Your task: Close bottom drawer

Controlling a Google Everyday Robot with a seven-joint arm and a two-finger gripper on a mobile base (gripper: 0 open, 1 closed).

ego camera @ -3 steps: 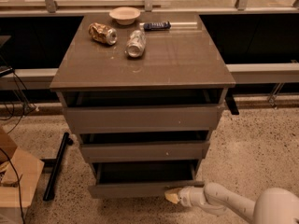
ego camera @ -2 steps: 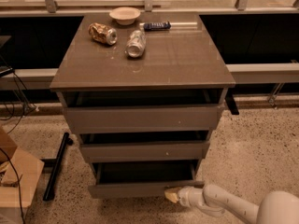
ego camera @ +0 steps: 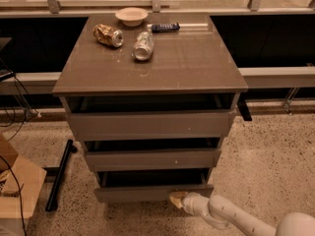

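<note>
Here: gripper at the lower right of the open bottom drawer

The grey-brown three-drawer cabinet (ego camera: pixel 147 63) stands on a speckled terrazzo floor (ego camera: pixel 275 156). Its lowest tier, the thin, plain, handle-less bottom drawer (ego camera: pixel 147 192), is drawn out towards the camera, and a dark strip of its interior shows above the flat front. The middle-tier drawer front with a small white speck (ego camera: pixel 152 159) and the tall, wide top-tier drawer front (ego camera: pixel 147 126) sit above it, each with a dark opening over its upper edge.

The white-bodied, tan-tipped gripper (ego camera: pixel 176 199) lies low, near the floor, just in front of the bottom drawer's lower edge and towards its right end. Its tan fingertips (ego camera: pixel 178 198) are slightly parted and still opening, and they clasp nothing. The drawer front is just beyond and above them, and most of its width lies on the left of them. Whether tip and front actually touch cannot be told. The white jointed arm (ego camera: pixel 231 215) runs from the gripper to the lower right corner of the view.

On the cabinet top rest a crushed gold-coloured can (ego camera: pixel 108 35), a silver can lying on its side (ego camera: pixel 143 45), a shallow cream bowl (ego camera: pixel 131 16) and a dark, flat, oblong object (ego camera: pixel 165 27). A black bar (ego camera: pixel 59 175) lies on the floor left of the cabinet.
</note>
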